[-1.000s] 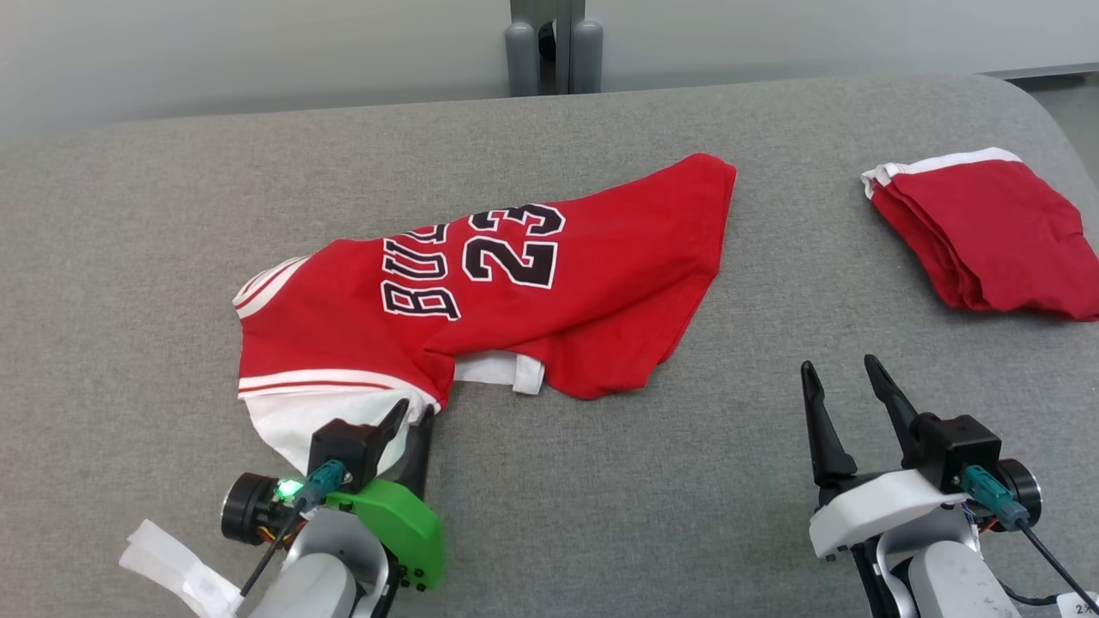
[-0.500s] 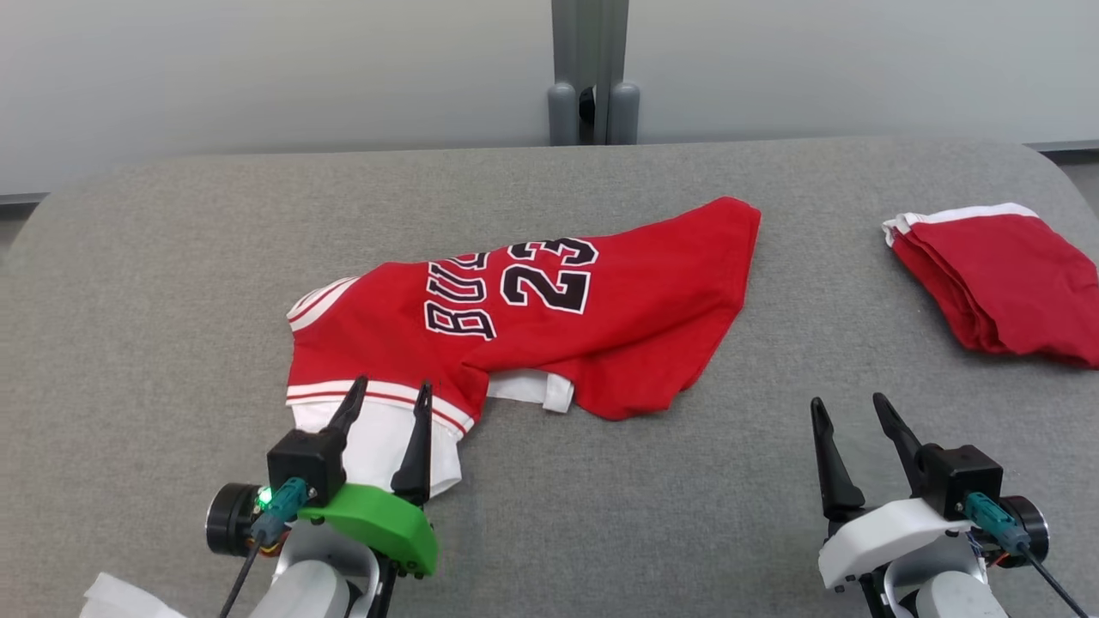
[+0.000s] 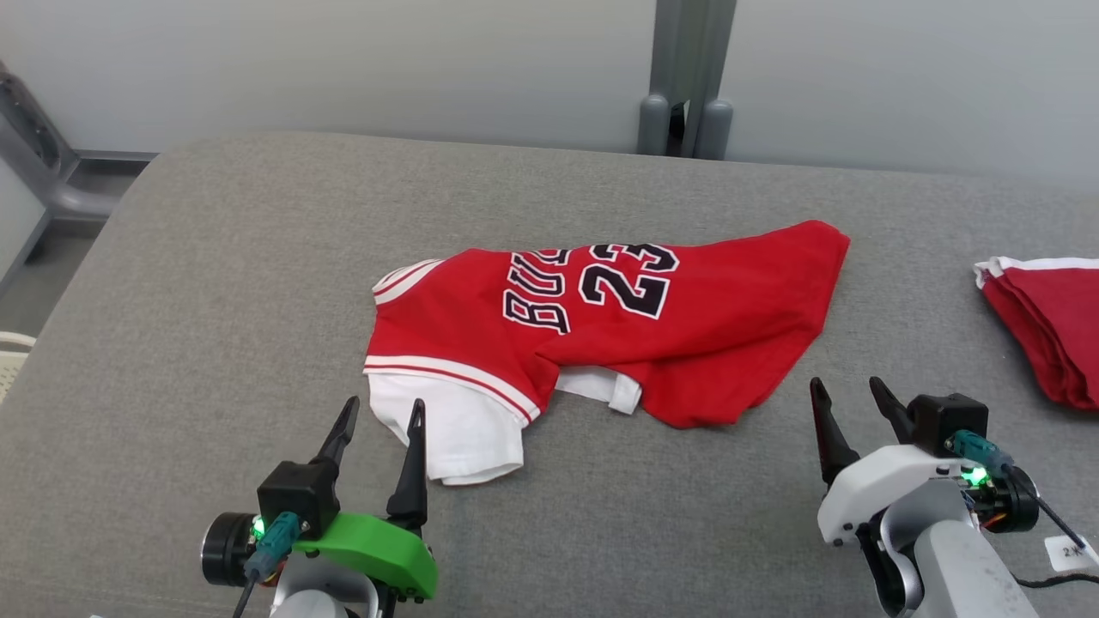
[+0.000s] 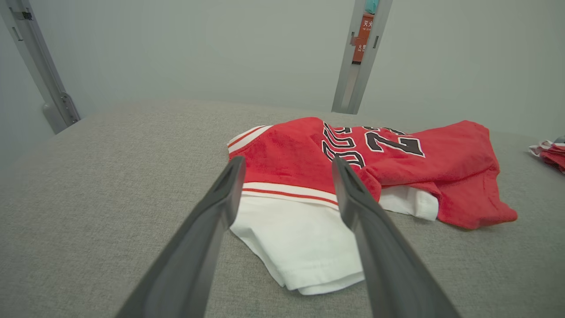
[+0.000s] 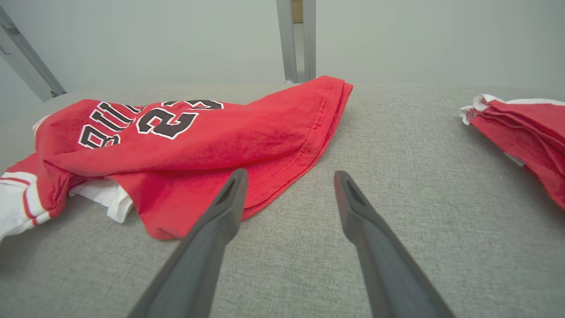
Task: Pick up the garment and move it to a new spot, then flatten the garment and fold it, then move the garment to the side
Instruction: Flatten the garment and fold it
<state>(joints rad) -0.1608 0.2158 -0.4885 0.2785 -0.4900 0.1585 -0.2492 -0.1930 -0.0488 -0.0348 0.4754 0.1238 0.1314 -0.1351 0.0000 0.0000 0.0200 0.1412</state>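
The red garment (image 3: 618,335), printed with black-and-white letters and the number 23, lay crumpled near the middle of the grey worktop (image 3: 215,283). Its hem corner reached out toward 2 o'clock and its white sleeve (image 3: 455,429) lay flat toward 7 o'clock. A second white piece (image 3: 601,388) showed from under the red fold at 6 o'clock.

The left tool (image 3: 385,403) stood at 7 o'clock from the garment, its fingers spread wide and pinching nothing. In the left wrist view the left tool's (image 4: 288,161) fingers framed the white sleeve (image 4: 300,243) and the striped band; whether they touched the cloth could not be told.

The right tool (image 3: 846,384) stood at 4 o'clock from the garment, also spread and empty, just beside the red hem. In the right wrist view the right tool (image 5: 290,173) pointed at bare worktop (image 5: 397,145) next to that hem.

A folded red cloth (image 3: 1047,326) with white trim lay well apart at 3 o'clock. A grey post (image 3: 687,77) rose behind the worktop at 12 o'clock.
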